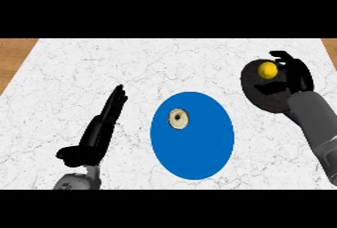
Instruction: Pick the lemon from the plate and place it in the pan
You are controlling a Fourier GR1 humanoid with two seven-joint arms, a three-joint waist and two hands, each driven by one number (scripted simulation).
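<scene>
The yellow lemon [267,69] lies in the black pan [253,91] at the counter's right. My right hand [296,73] hovers over the pan just right of the lemon. Its fingers are spread, reaching past the lemon's top without closing on it. The blue plate [197,151] sits mid-counter. My left hand [99,131] rests open at the left, fingers straight and pointing away from me, apart from the plate.
A round beige slice [178,118] lies on the upper left of the plate. The white marble counter [132,62] runs to a wooden strip [13,53] at the far left. My right forearm [316,124] covers the pan's lower right.
</scene>
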